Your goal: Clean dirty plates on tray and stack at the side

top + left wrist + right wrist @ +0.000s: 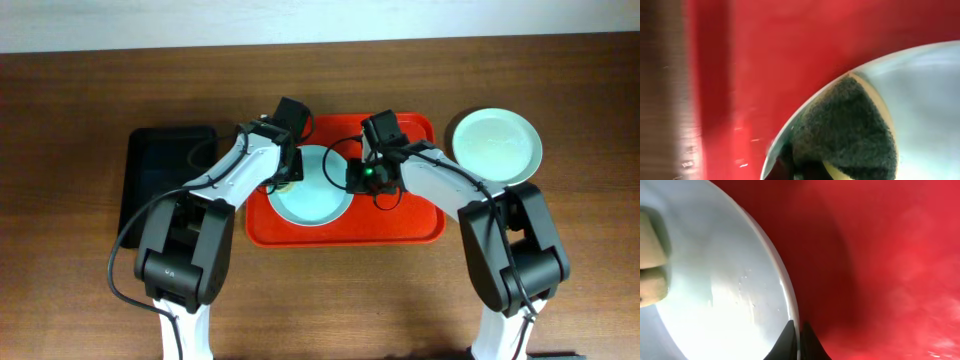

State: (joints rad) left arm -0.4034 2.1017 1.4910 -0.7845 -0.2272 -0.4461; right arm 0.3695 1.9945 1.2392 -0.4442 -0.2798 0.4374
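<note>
A pale blue plate [312, 192] lies on the red tray [420, 222]. My left gripper [287, 170] is shut on a sponge [850, 130] with a dark scrub face and yellow body, pressed on the plate's left part [930, 100]. My right gripper [358, 176] is shut on the plate's right rim [790, 305], one finger on each side. The sponge also shows in the right wrist view [652, 265]. A second pale mint plate [494, 146] lies on the table to the right of the tray. A third plate is not in view.
A black tray [165, 175] lies on the wooden table left of the red tray. The red tray's right half [890, 255] is bare. Cables run from both arms over the tray.
</note>
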